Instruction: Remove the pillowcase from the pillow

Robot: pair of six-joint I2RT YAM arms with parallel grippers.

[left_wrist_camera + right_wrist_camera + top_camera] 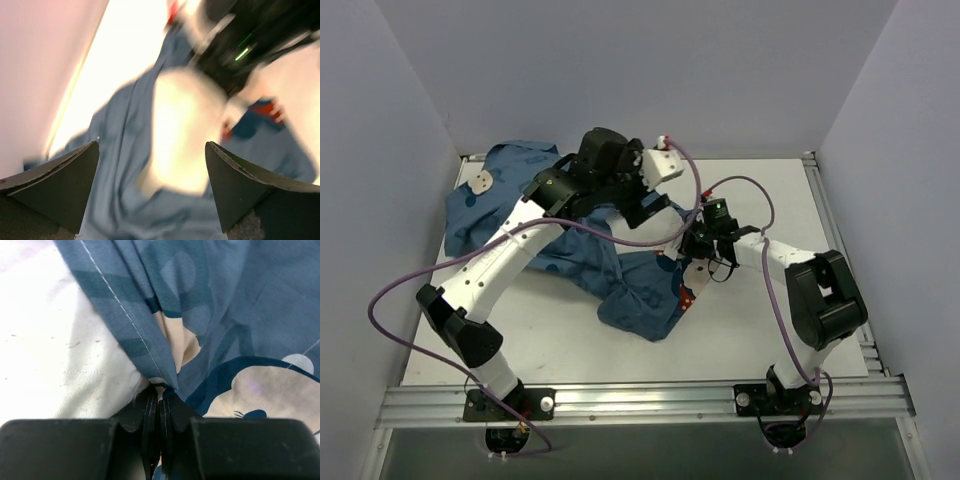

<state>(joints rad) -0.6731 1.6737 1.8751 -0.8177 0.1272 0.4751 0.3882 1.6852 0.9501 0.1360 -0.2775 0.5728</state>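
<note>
Lying crumpled from upper left to centre of the top view, the pillowcase point(625, 290) is pinched at a stitched hem by the right gripper point(160, 390), its jaws pressed together, presumably so that it can be drawn off; white fabric judged to be the pillow point(50, 340) is bared at the left of the right wrist view. The left gripper point(151, 150) is held spread and empty over the folds, probably to pin the pillow down.

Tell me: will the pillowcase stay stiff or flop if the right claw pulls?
Probably floppy: the pillowcase bunches in soft folds at the shut right claw. Likely light, since a small pinch gathers it. It may cling to the pillow beside it.
</note>
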